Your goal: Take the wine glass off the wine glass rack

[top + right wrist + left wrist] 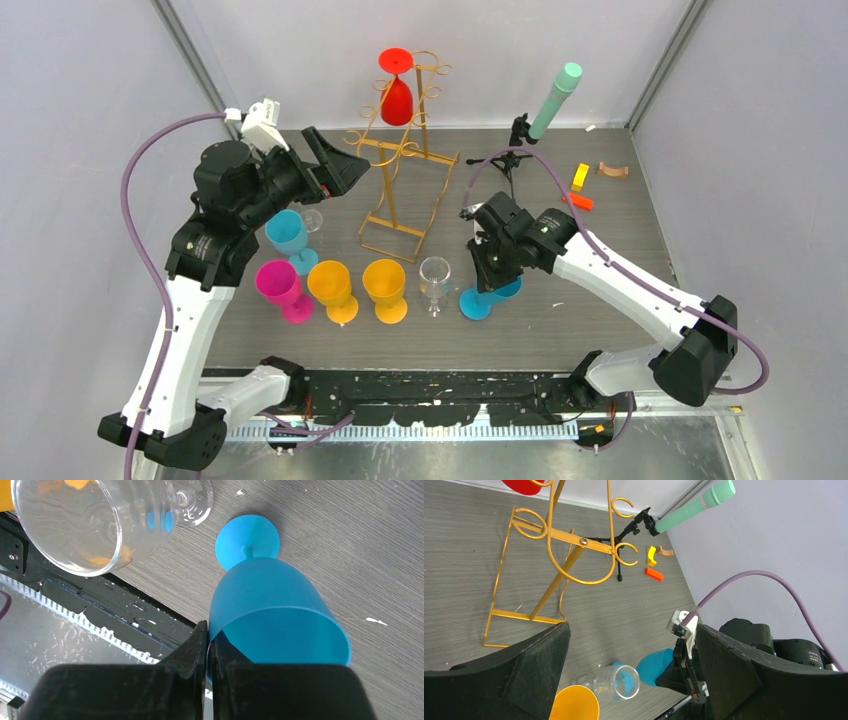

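Geometry first: the red wine glass (397,92) hangs upside down, foot up and bowl down, from a top hook of the gold wine glass rack (395,170), so its long axis is vertical. It is the only glass left on the rack. From the left tool (340,170) it lies at about 1 o'clock in the top view, near but not touching, and higher up. The left tool stands with its jaws wide apart and nothing between them, facing the rack's lower crossbar in the left wrist view. The right tool (487,282) is well apart from the rack, at about 5 o'clock from the rack's base, with its jaws pinched together on the rim wall of a blue glass (272,615) held at a tilt. Judgement: the left arm is nearer and free, so the lift-off falls to it; it likely must rise and close on the bowl or stem.
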Robot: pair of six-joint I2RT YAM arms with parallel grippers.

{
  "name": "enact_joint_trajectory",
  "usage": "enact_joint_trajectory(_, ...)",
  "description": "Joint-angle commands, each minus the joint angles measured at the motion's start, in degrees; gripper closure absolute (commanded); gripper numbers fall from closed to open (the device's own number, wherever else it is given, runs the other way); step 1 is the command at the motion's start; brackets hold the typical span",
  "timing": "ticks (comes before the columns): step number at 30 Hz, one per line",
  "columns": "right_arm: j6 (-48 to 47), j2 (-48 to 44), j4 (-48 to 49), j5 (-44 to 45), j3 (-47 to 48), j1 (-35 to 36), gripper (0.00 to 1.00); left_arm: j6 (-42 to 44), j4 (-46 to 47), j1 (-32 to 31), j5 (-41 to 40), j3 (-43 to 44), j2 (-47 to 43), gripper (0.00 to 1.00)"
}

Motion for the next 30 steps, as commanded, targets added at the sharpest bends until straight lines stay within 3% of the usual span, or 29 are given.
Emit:
enact_joint_trajectory(1,-1.0,0.4,1.9,-1.1,0.9,0.6,0.88,1.7,0.3,-0.1,-0.9,2.5,-0.6,0.00)
enact_joint_trajectory(10,-1.6,2.8,0.8,-0.2,3.6,0.6,0.68,3.1,-0.2,-0.1,-1.9,2.9,-0.4,0.00)
enact_joint_trajectory(25,-0.2,-0.5,3.1,-3.4,6.8,0.6,0.61,4.3,-0.6,-0.1,-3.5,4.2,0.5,0.00)
enact_joint_trajectory(30,1.4,-3.2,4.0,0.4,7.6,0.6,0.60,3.1,-0.9,0.0,-4.4,7.5,3.3,0.00)
